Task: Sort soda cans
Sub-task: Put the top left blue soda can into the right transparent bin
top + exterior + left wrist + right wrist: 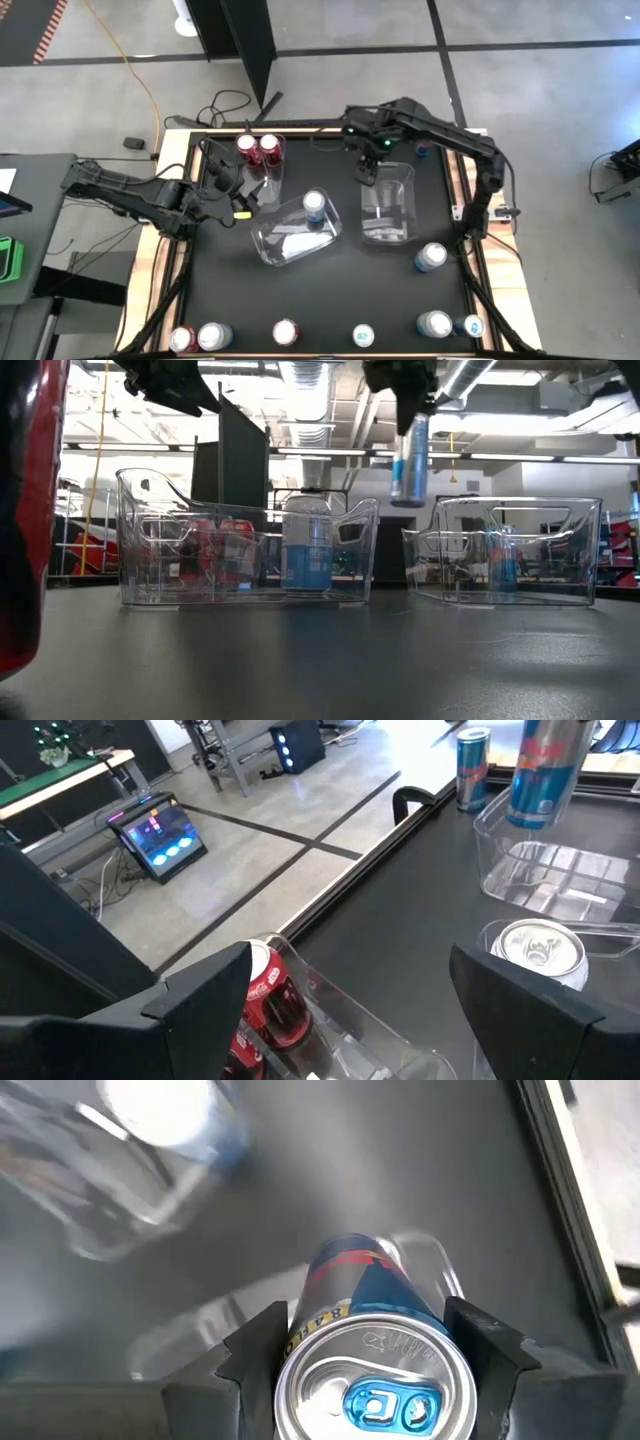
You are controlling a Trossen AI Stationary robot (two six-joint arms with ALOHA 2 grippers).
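My right gripper (365, 1350) is shut on a slim dark blue can (410, 458) and hangs over the far end of the right clear bin (388, 212). My left gripper (360, 1010) is open. It hovers between the left bin (262, 172), where two red cans (258, 150) stand, and the tilted middle bin (295, 235), which holds a silver-blue can (314, 205). A second dark blue can (472, 765) stands on the table beyond the right bin. Several more cans stand along the near edge (285, 332). My right gripper pinches the dark blue can's upper wall just below the rim (300, 1330) between its two fingers (255, 1345), one on each side. The fingers come from above, pointing down. The can hangs upright below them, lifted clear above the right bin (510, 560).
A silver-blue can (430, 257) stands alone on the right side of the table. A red can (25, 510) stands very close to the low camera. There is open black tabletop (330, 290) between the bins and the near row. Raised wooden rails edge the table (478, 270).
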